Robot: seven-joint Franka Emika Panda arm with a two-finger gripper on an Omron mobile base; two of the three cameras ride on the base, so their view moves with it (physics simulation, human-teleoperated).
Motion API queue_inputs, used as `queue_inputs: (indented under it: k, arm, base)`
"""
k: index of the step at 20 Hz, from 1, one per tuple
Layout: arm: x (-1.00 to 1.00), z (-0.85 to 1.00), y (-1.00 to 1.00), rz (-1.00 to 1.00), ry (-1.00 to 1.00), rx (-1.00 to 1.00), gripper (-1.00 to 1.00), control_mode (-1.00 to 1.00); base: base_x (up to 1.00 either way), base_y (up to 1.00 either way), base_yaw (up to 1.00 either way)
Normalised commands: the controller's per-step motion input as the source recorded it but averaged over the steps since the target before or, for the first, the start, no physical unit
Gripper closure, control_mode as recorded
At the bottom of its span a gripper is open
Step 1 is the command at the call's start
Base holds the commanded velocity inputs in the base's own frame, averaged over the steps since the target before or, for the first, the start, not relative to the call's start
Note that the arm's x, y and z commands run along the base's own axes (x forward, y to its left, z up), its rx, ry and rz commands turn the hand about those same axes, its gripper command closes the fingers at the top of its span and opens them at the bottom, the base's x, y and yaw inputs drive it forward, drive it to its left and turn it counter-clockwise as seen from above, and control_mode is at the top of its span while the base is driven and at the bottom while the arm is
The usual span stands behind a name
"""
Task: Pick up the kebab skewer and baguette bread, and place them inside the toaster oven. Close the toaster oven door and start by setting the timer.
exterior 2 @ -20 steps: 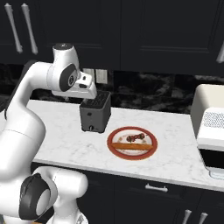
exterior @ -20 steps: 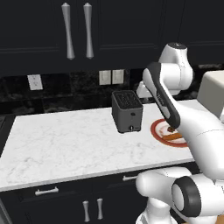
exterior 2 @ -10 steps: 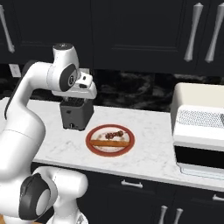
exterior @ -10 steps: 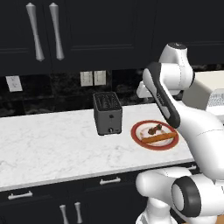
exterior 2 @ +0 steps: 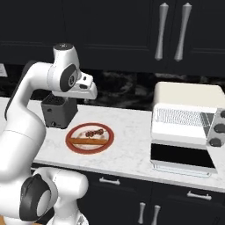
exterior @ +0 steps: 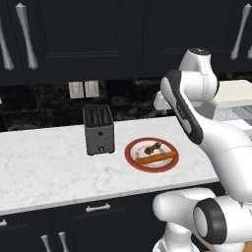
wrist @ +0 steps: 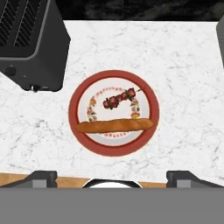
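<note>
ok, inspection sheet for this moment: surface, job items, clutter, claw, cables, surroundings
surface: white marble counter, in good order.
job items: skewer and baguette lie side by side on a red-rimmed plate; toaster oven sits right of the plate, door down.
clutter: dark slot toaster left of the plate.
claw: claw open, high above the plate, holding nothing.
cables: nothing seen.
surroundings: dark cabinets above and below, wall outlet behind the toaster.
</note>
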Motion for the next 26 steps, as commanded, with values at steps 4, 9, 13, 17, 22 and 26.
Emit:
queue_inputs:
  k: [4,9,13,17,22,26]
  arm:
    - [0.00,0.00,0.00,0.00,0.00,0.00,-1.00,1.00]
    - [0.00,0.00,0.00,0.00,0.00,0.00,-1.00,1.00]
    - [0.00,0.00,0.00,0.00,0.00,0.00,-1.00,1.00]
    - [0.00,0.00,0.00,0.00,0.00,0.00,-1.00,1.00]
    - [0.00,0.00,0.00,0.00,0.00,0.00,-1.00,1.00]
    - [0.00,0.00,0.00,0.00,0.00,0.00,-1.00,1.00]
  base:
    - [0.01,-0.50,0.00]
    - [0.02,-0.53,0.00]
    - [0.10,-0.47,0.00]
    - [0.11,-0.42,0.00]
    - [0.03,-0.12,0.00]
    - [0.00,0.00,0.00]
